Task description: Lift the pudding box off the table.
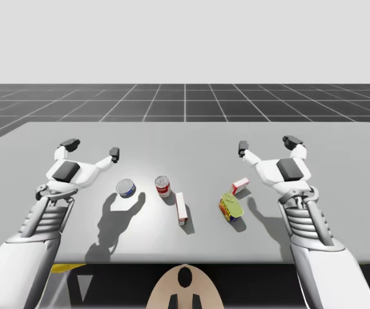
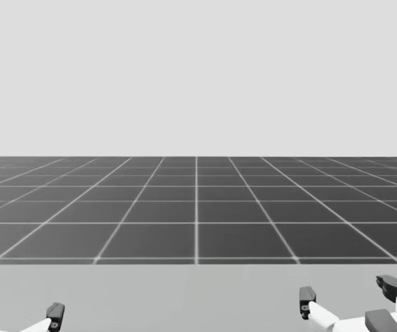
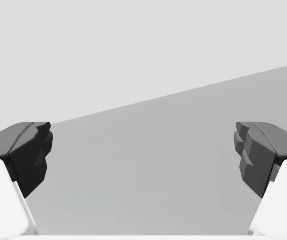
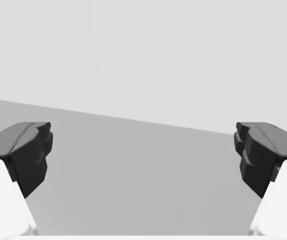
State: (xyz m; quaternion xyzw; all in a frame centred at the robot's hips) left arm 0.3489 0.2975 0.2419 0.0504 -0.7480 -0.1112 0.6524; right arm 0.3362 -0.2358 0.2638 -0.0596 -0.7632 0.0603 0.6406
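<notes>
Red-and-white pudding box (image 1: 180, 208) lay on the table (image 1: 185, 138), untouched, with both sets of jaws spread wide apart.

High view: the pudding box, long and narrow, sat about mid-width on my side of the table, just beside and right of the red can (image 1: 163, 185), with the blue can (image 1: 126, 188) further left. A small red box (image 1: 240, 186) and a green-and-yellow tin (image 1: 231, 206) lay to the right of the pudding box, close to each other; whether those two touched, I could not tell. Left gripper (image 1: 93, 148) hovered above the table beyond the blue can, and right gripper (image 1: 267, 144) hovered beyond the small red box. Both were well apart from the pudding box. Both wrist views showed bare grey table ahead of the dark fingertips.
</notes>
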